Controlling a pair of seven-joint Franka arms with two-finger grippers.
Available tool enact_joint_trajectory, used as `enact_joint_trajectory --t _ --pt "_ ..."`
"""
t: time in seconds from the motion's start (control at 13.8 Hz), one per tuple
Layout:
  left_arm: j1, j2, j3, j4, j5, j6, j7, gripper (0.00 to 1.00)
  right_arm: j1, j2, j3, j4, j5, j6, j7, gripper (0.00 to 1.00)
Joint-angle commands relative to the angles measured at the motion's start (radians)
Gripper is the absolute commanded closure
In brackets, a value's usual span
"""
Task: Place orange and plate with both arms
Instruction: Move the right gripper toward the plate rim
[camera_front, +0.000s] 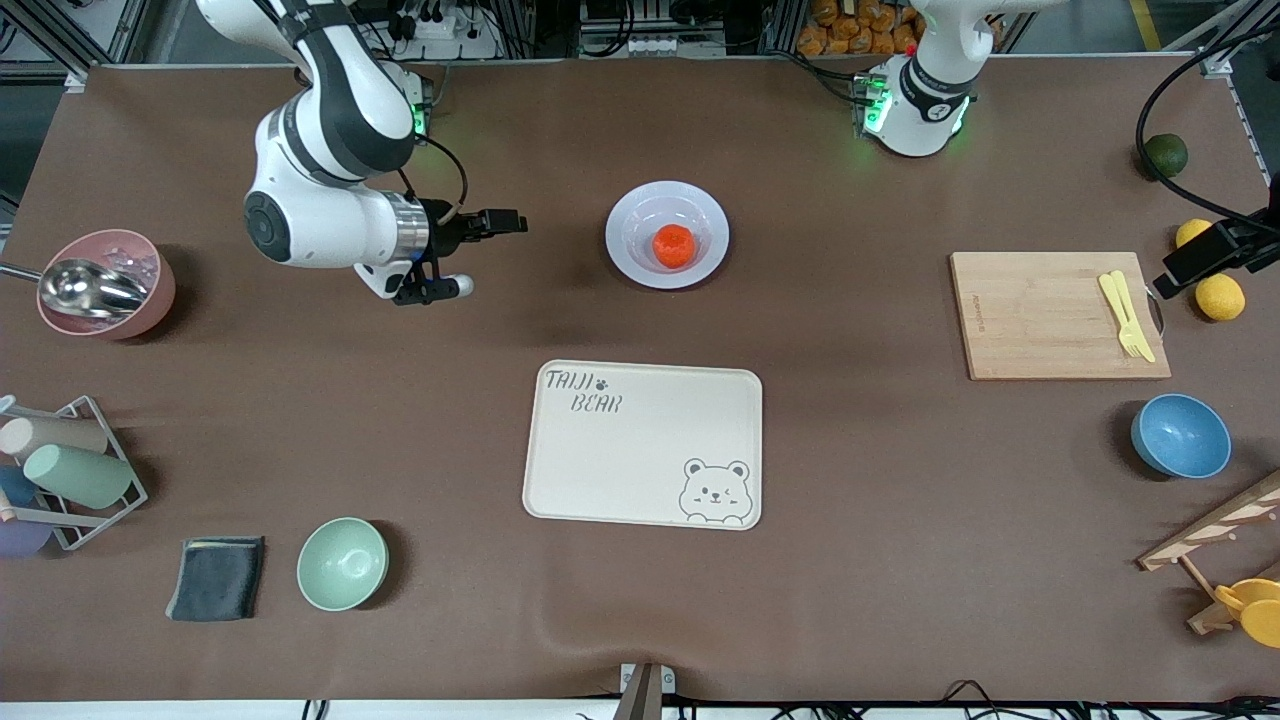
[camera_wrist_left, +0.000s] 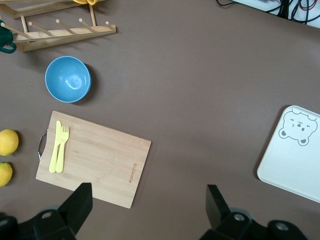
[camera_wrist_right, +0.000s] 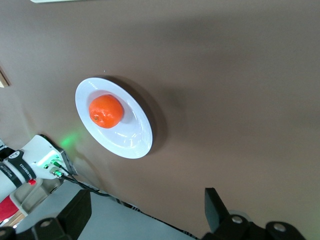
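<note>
While the orange (camera_front: 674, 245) sits in the plate (camera_front: 625, 215), farther from the camera than the bear tray (camera_front: 640, 440), I see both grippers spread, empty. I judge the plate rigid, slick: pinch its rim. Right gripper (camera_front: 455, 255) hangs beside it; left gripper (camera_wrist_left: 147, 207) is over the cutting board (camera_wrist_left: 100, 160).

The red-orange orange (camera_front: 674, 246) sits in the well of the pale lavender-white plate (camera_front: 625, 212). Both lie on the table beside the right gripper (camera_front: 470, 255), apart from it

The right gripper (camera_front: 470, 255) is held above the worktop with fingers (camera_wrist_right: 75, 210) spread. The left gripper (camera_wrist_left: 147, 205) is likewise held aloft, fingers apart.
</note>
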Motion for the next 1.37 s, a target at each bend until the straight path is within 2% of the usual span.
enact_joint_trajectory --t 0.0,0.14,0.29,0.51,0.8,1.16,1.3 --pt "-0.005 -0.012 0.001 -0.001 -0.007 -0.018 0.028 0.0 0.023 0.014 -0.007 -0.05 0.11 0.023 0.004 0.0" --pt "-0.008 -0.006 -0.001 -0.001 -0.007 -0.019 0.028 0.0 0.046 0.015 -0.007 -0.079 0.141 0.063 -0.004 0.0" --pt "-0.013 -0.008 -0.033 -0.014 -0.007 -0.038 0.025 0.0 0.075 0.025 -0.007 -0.101 0.176 0.094 -0.005 0.0" --pt "-0.01 -0.019 -0.064 -0.006 -0.006 -0.133 0.028 0.0 0.091 0.066 -0.007 -0.139 0.308 0.109 -0.131 0.0" --pt "-0.007 -0.02 -0.09 -0.011 -0.004 -0.141 0.068 0.0 0.092 0.123 -0.007 -0.196 0.46 0.112 -0.332 0.0" --pt "-0.008 -0.02 -0.094 -0.008 -0.006 -0.134 0.07 0.0 0.141 0.236 -0.007 -0.254 0.748 0.115 -0.648 0.0" --pt "-0.007 -0.023 -0.094 -0.012 -0.007 -0.143 0.07 0.0 0.175 0.265 -0.007 -0.268 0.846 0.123 -0.714 0.0"
